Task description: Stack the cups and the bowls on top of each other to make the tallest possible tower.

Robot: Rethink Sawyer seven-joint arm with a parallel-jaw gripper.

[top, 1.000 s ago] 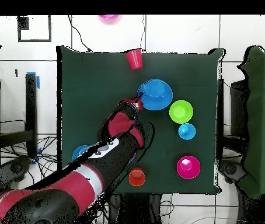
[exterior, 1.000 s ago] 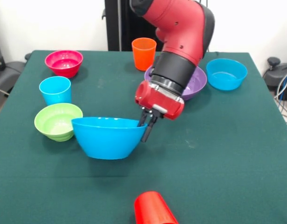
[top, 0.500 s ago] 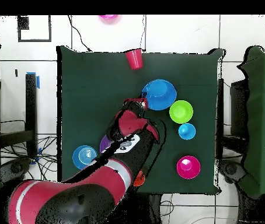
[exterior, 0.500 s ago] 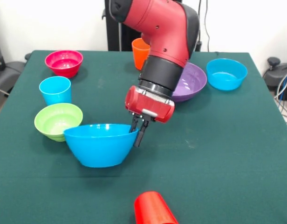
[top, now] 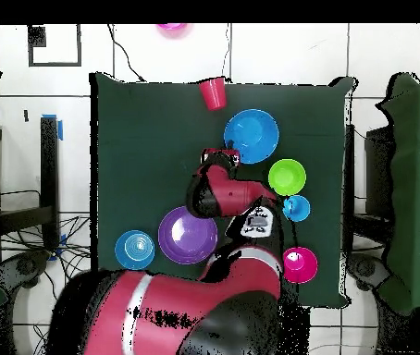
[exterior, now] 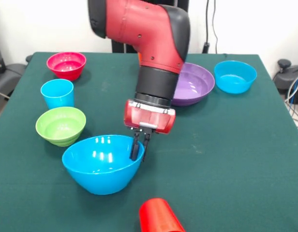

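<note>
At the bottom edge of the front view a red cup (exterior: 158,217) lay on its side on the green table (exterior: 236,159). Just above it, lower left of centre, sat the large blue bowl (exterior: 101,163), with the gripper (exterior: 138,147) clamped on its right rim, one finger inside and one outside. A lime green bowl (exterior: 60,125) stood just beside the blue one at the left, with a light blue cup (exterior: 57,93) above it and a crimson bowl (exterior: 67,65) in the upper left. The purple bowl (exterior: 192,85) and a second blue bowl (exterior: 235,76) lay in the upper right.

No tower stood yet. The pinch was on a thin, glossy rim at one side only, so the bowl might tilt, swing or slip out when lifted, or knock the lime green bowl beside it.
</note>
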